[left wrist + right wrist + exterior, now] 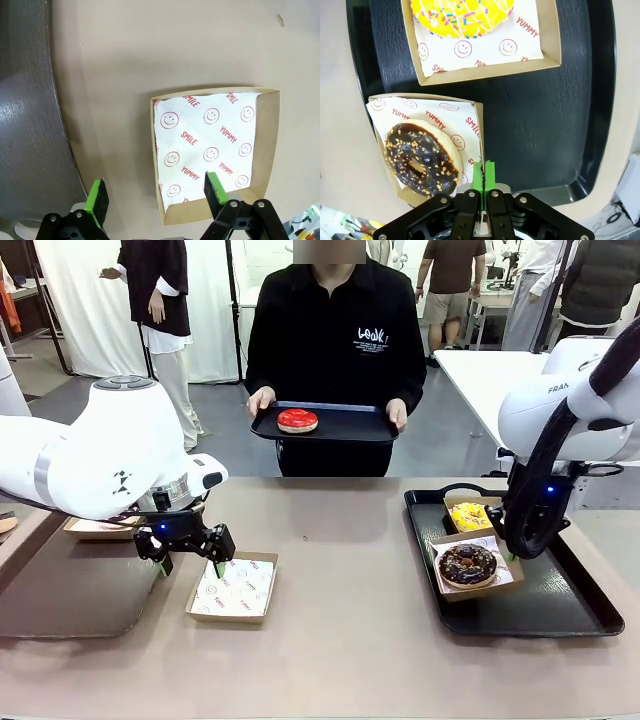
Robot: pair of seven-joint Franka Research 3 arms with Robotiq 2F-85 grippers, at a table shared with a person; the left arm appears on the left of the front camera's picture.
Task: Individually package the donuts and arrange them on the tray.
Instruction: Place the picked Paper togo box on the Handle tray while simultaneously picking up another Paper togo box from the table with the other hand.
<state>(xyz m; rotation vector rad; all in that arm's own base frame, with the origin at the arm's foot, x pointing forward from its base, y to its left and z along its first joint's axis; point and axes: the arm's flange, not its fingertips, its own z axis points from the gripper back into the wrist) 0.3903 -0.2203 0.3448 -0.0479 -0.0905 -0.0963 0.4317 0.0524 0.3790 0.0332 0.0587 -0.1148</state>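
Cardboard is what my left gripper (156, 197) hangs over: an empty kraft box (233, 588) lined with smiley-print paper (205, 142), sitting on the bare tabletop (340, 570) just beside a grey tray (70, 590). As I judge it, the step in hand is readying this box for the red donut (297, 420), which rests on a black serving tray (325, 426) the person holds up at the far side. To do it well I should keep the box flat and square on the table, clear my left fingers (97, 200) off its near rim so the liner stays smooth, and leave a free path from above for the donut.

My left fingers are spread wide, one pad outside the box wall, the other over the liner's edge; they hold nothing.

My right gripper (483, 176) has its pads pressed flat together with a box wall pinched between them, hovering over the black tray (580, 590) at the corner of the box holding the chocolate donut (420, 157). The yellow donut (462, 15) sits boxed just beyond it on that tray.
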